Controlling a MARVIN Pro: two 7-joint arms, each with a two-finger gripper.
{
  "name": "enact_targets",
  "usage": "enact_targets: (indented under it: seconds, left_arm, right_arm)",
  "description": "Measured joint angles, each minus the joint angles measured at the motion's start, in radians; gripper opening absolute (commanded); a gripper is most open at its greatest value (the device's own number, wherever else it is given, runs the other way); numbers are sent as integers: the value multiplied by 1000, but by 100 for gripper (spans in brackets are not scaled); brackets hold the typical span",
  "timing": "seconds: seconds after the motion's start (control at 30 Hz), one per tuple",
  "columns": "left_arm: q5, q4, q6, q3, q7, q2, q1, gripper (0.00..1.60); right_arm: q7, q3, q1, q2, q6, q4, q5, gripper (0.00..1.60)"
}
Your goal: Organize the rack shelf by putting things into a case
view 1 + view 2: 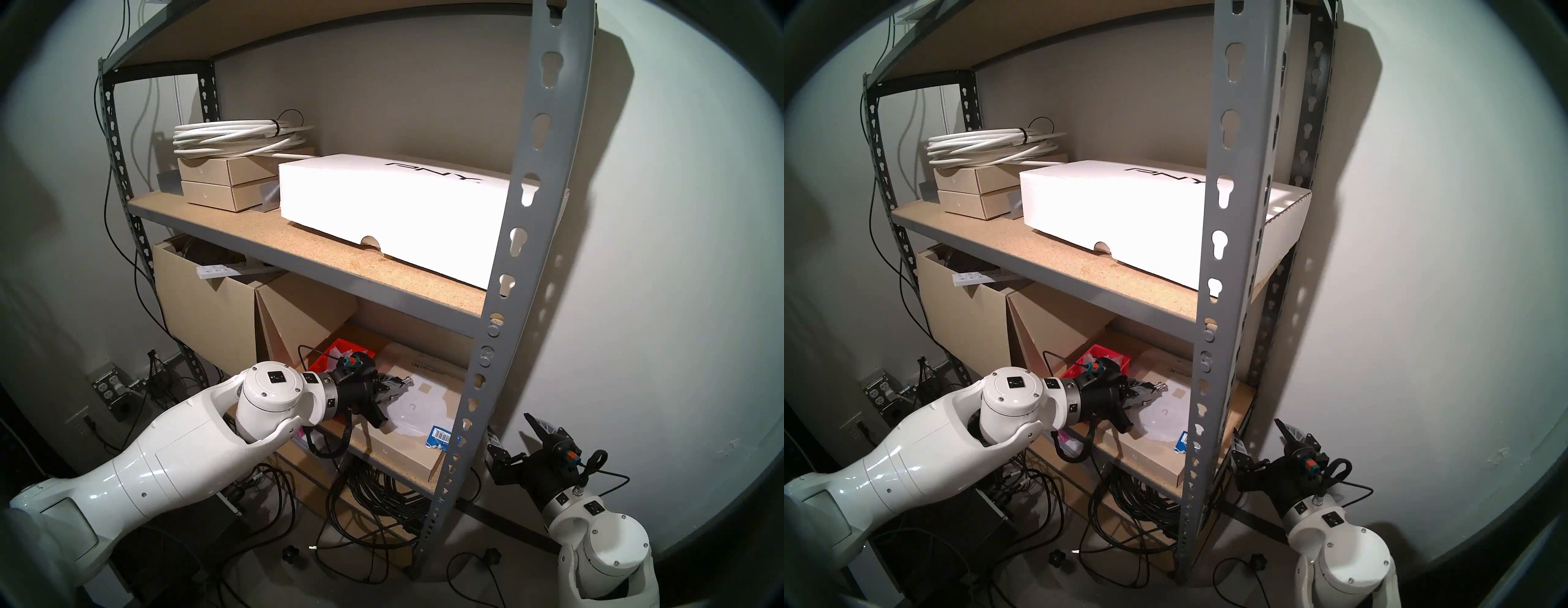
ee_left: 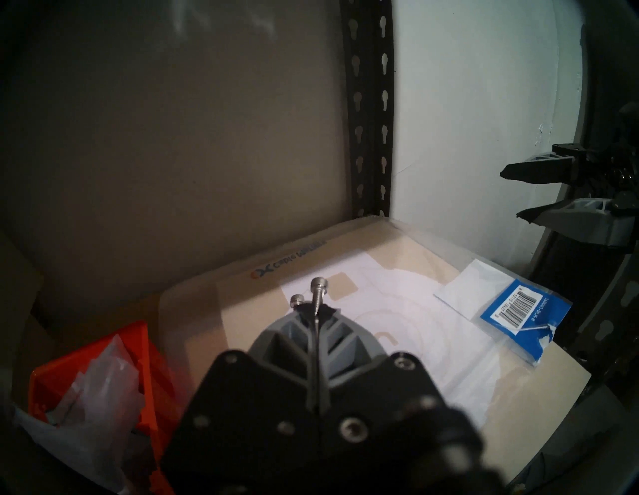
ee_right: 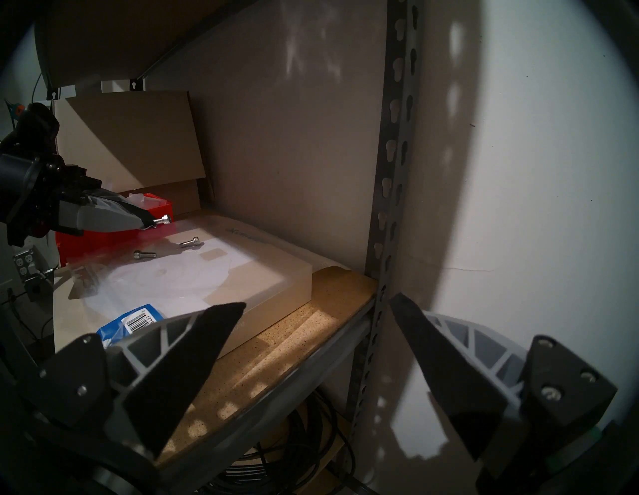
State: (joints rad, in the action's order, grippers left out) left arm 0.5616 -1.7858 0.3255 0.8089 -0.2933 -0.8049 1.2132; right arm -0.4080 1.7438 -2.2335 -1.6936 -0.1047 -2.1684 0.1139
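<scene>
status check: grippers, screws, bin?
Left gripper shut on one screw, above flat box. Right gripper open, idle outside rack. Two screws loose on box. Red bin beside it, path clear.

Screws, silver, round-headed: one (image 3: 162, 220) clamped in the left gripper (image 3: 147, 223), head protruding; two (image 3: 190, 242) (image 3: 144, 254) lying flat on a tan box. Red bin (image 3: 103, 238), open-top, just beside, holding clear bags.

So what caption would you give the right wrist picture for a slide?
Left gripper holds one screw above the flat box; two screws remain there.
</scene>
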Motion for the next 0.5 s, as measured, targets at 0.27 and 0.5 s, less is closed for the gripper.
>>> enact_targets:
  seconds: [0.27,0.5]
  left_arm:
    - [44,-55,-6,40,10,52,39,0]
    - [88,-115,-24,98,25,129,93,0]
  right_arm:
    - [-1,0,0,-1,0,0,0,160]
    - [-1,1,0,-1,0,0,1,160]
